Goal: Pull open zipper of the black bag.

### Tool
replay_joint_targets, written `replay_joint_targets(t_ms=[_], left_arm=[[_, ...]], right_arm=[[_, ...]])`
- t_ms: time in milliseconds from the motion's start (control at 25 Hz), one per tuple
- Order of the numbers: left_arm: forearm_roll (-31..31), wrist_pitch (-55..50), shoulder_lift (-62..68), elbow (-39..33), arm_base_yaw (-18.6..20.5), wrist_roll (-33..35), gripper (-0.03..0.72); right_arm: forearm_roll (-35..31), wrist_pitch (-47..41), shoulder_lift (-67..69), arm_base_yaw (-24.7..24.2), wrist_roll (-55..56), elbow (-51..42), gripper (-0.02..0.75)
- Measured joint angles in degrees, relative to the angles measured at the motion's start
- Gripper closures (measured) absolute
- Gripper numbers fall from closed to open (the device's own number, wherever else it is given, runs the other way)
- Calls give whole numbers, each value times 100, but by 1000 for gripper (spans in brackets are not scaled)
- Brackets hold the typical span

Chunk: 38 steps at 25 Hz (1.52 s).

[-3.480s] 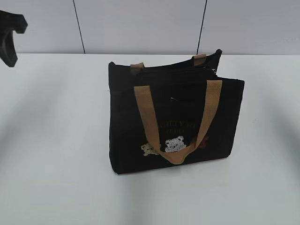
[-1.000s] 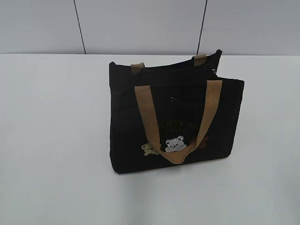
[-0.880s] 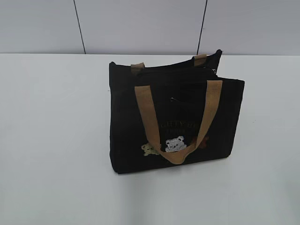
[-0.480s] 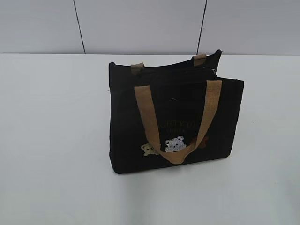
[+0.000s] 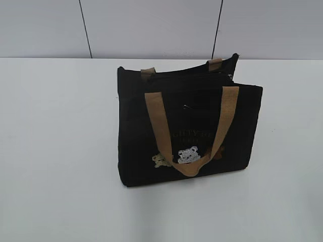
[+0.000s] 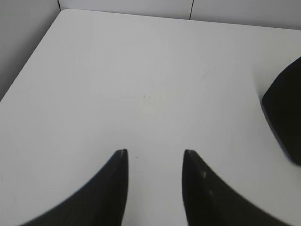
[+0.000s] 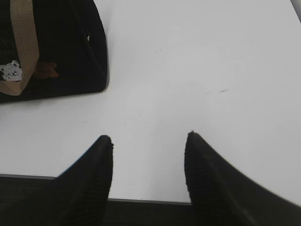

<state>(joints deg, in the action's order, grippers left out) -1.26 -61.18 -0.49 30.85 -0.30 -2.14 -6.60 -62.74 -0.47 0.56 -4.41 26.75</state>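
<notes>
Two grippers are in play, and neither has reached the black bag, which stands upright on the white table at the centre of the exterior view, clear of both arms. Its front tan handle hangs down over the face, looping past the small bear patches; the second handle lies along the top at the back.

In the left wrist view, the left gripper sits at the bottom of the frame with its jaws apart and nothing between them, only bare table ahead; a dark corner of the bag shows at the right edge. In the right wrist view, the right gripper is likewise parted and empty at the bottom of the frame, with the bag's lower corner in the upper left, well apart from the fingertips.

The zipper runs along the top edge of the bag; a small bright glint at its right end may be the pull, though it is too small to tell.

Judging from this, the task is at its opening step: the approach. The next move calls for one gripper to steady the fabric near the top while the other finds and pinches the small pull, a fine target needing a narrow, accurate close.
</notes>
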Motion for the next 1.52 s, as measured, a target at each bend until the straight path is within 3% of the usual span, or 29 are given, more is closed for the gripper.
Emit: replay_joint_targets(t_ms=[1520], left_arm=[[0, 0, 0, 0, 0, 0, 433]], right_arm=[[31, 0, 0, 0, -271, 0, 360]])
